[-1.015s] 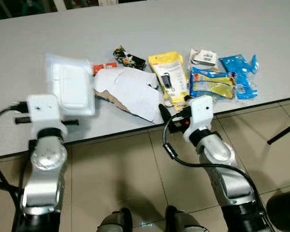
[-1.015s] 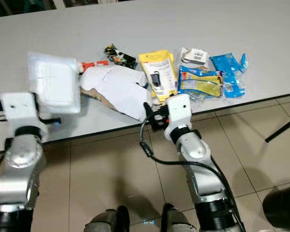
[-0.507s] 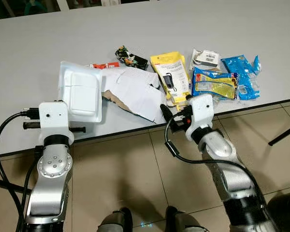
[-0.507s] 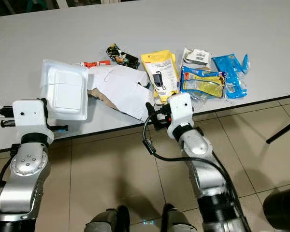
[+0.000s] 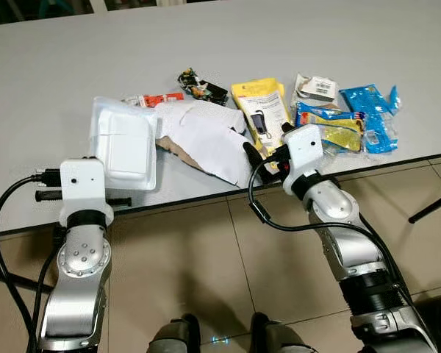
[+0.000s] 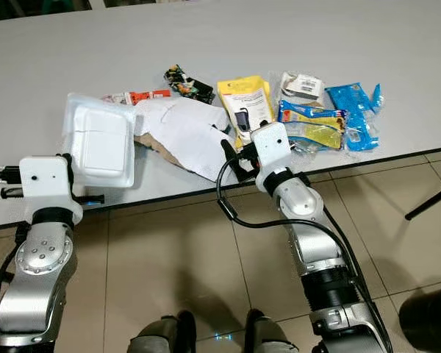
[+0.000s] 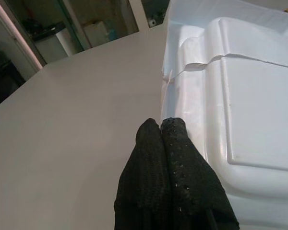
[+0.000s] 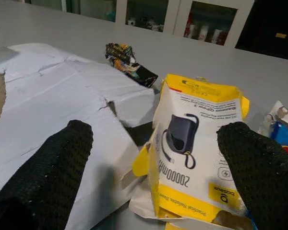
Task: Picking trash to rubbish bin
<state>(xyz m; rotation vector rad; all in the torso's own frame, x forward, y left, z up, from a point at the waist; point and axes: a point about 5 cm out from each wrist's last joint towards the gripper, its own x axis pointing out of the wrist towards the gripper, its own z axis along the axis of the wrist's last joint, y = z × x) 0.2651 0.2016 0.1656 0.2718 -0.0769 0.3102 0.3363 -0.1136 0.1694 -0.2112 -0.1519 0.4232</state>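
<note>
- Lying across the middle of the grey table (image 5: 51, 66), near its front edge, was the trash: a white foam box (image 5: 123, 143) at left, torn white card (image 5: 206, 136) at centre, a yellow pack (image 5: 263, 110) right of it, then blue wrappers (image 5: 367, 118) at far right.
- A dark wrapper (image 5: 201, 87) and a small red-and-white scrap (image 5: 153, 99) sat just above the card.
- The left gripper (image 7: 162, 125) had its fingers pressed together, tips against the box's left edge; I could not tell whether a thin rim was pinched between them.
- The right gripper (image 8: 153, 143) stood wide apart, one finger over the card and the other over the yellow pack, low at the table's front edge.
- The foam box looked very light, stiff but brittle; a crack (image 7: 197, 67) already ran across its lid, so a gentle pinch on the rim seemed safest.
- The yellow pack looked thin, light and slick, likely to buckle; its raised near edge, lifting off the table, seemed the best place to grip.
- The card looked floppy and wide, best taken by an edge.
</note>
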